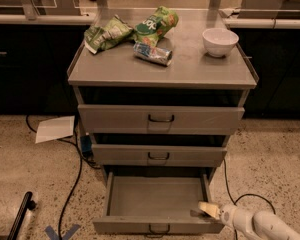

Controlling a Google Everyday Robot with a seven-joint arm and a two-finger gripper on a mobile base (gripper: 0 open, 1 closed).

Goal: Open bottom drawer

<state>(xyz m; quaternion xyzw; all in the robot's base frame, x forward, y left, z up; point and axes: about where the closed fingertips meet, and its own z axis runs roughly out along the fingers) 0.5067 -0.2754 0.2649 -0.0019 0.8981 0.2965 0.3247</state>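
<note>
The bottom drawer (140, 226) of the grey metal cabinet stands pulled out, and its inside shows empty. Its low front carries a small black loop handle (159, 229). The middle drawer (159, 155) and the taller top drawer (161, 119) above it are closed. My gripper (204, 209) comes in from the lower right on a white arm (260, 225). Its pale tip rests at the drawer's right front corner, just inside the side wall.
On the cabinet top (190, 69) lie two green snack bags (132, 30), a can on its side (152, 53) and a white bowl (220, 41). A sheet of paper (55, 129) and black cables (75, 174) lie on the floor at left. Dark counters stand behind.
</note>
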